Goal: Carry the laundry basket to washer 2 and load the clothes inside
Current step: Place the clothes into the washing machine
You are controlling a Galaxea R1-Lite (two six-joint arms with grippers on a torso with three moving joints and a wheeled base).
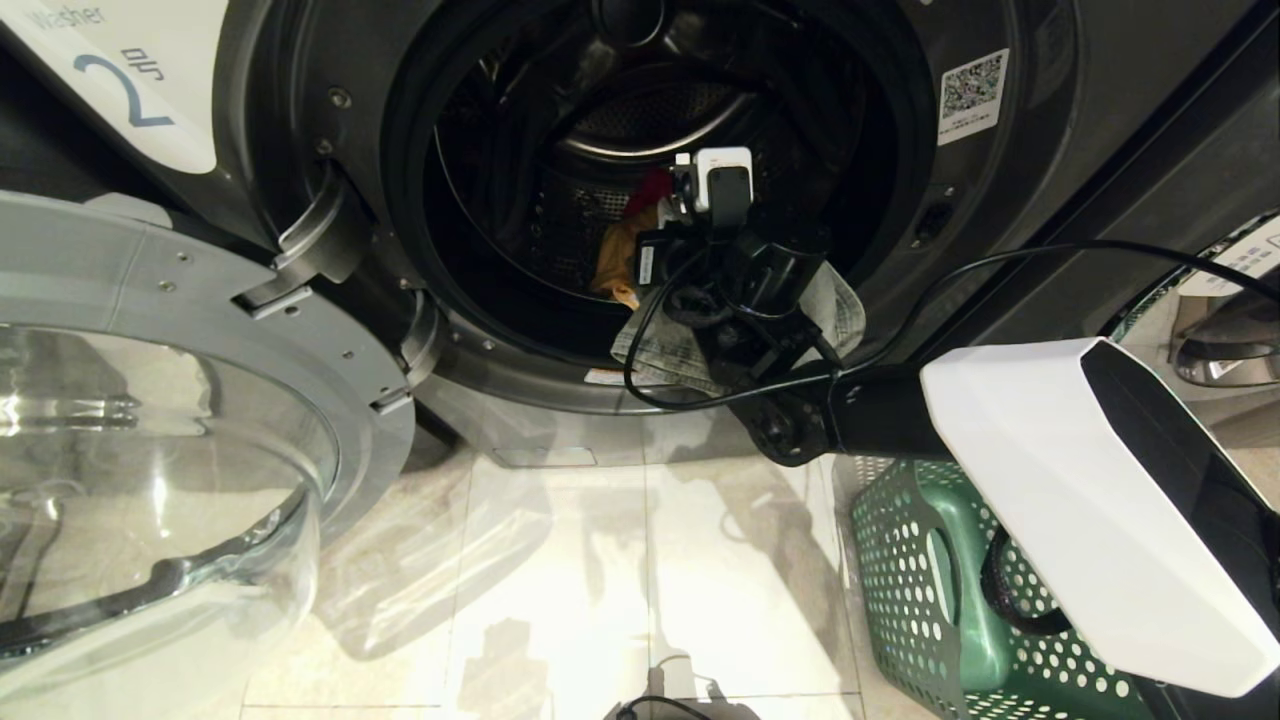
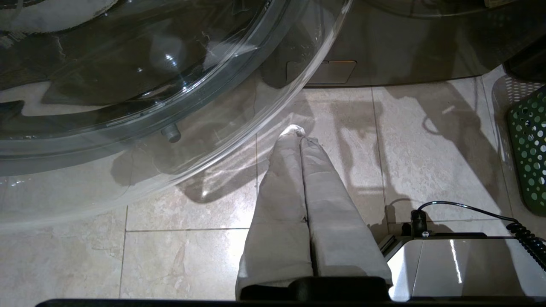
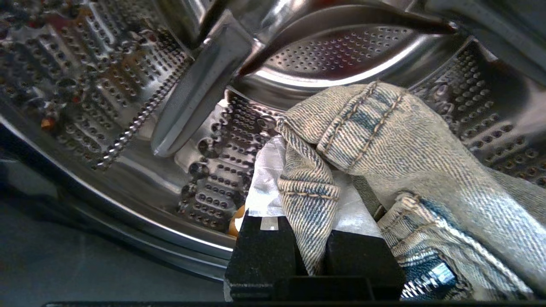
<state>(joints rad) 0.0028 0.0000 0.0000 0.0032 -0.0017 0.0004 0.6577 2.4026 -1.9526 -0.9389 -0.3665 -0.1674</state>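
Washer 2 (image 1: pixel 1080 120) stands in front of me, its white label with a blue "2" (image 1: pixel 130 90) at the upper left and its door swung open. My right gripper (image 3: pixel 309 187) reaches over the drum's lip and is shut on a fold of pale blue jeans (image 3: pixel 405 140). In the head view the jeans (image 1: pixel 670 350) hang over the lower door rim under the wrist. An orange garment (image 1: pixel 615 260) and a red one (image 1: pixel 650 190) lie inside the drum. The dark green laundry basket (image 1: pixel 930 590) sits on the floor at the lower right, partly behind my right arm. My left gripper (image 2: pixel 300 136) hangs shut over the tiles.
The open glass door (image 1: pixel 150 400) fills the left side, close above my left gripper (image 2: pixel 128 85). Beige floor tiles (image 1: pixel 600 580) lie between door and basket. Another machine's door (image 1: pixel 1230 330) shows at the far right. My own base (image 2: pixel 448 264) is near the basket (image 2: pixel 529 149).
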